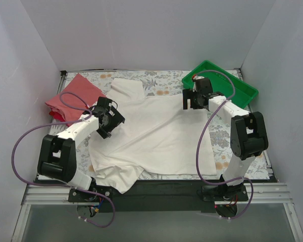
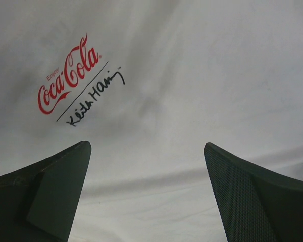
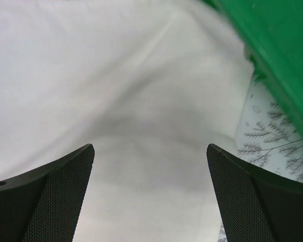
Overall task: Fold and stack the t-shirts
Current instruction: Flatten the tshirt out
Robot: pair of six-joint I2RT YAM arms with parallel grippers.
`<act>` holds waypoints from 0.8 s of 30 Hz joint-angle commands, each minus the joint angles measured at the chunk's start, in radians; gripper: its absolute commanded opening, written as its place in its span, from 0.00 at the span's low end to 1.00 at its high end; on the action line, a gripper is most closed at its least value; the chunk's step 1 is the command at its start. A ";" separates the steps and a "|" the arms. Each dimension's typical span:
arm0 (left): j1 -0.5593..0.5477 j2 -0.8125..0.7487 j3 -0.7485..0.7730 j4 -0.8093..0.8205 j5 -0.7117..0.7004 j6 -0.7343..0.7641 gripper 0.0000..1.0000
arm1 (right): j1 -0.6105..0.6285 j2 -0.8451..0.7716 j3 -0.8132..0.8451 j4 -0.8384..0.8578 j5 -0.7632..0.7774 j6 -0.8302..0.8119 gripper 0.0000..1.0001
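You have the cream-white Coca-Cola tee (image 1: 161, 136) lying spread on the tabletop (image 1: 159, 83), unfolded; the salmon-pink tee (image 1: 76, 93) sits folded at the far-left corner. Your left fingers (image 2: 50, 191) and right fingers (image 3: 45, 196) hang wide apart above the cream tee, grasping nothing.

Top view overlooks everything; both wrist views face the cream t-shirt (image 1: 156, 136) closely

Top view: you see the cream-white t-shirt (image 1: 156, 136) spread over the floral tablecloth (image 1: 159, 80), its near hem bunched. Your left gripper (image 1: 110, 119) is above its left side, your right gripper (image 1: 194, 99) above its far right corner, near the green tray (image 1: 232, 80). A folded salmon-pink tee (image 1: 78, 93) lies far left
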 commanded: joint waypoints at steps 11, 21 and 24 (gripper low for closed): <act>0.007 0.329 0.186 0.122 -0.035 0.134 0.95 | -0.005 0.164 0.009 -0.094 0.107 -0.001 0.98; 0.007 0.540 0.363 0.109 -0.030 0.145 0.95 | -0.091 0.278 0.158 -0.123 0.180 -0.038 0.98; 0.007 0.578 0.427 0.109 -0.024 0.153 0.95 | -0.112 0.304 0.206 -0.123 0.195 -0.064 0.98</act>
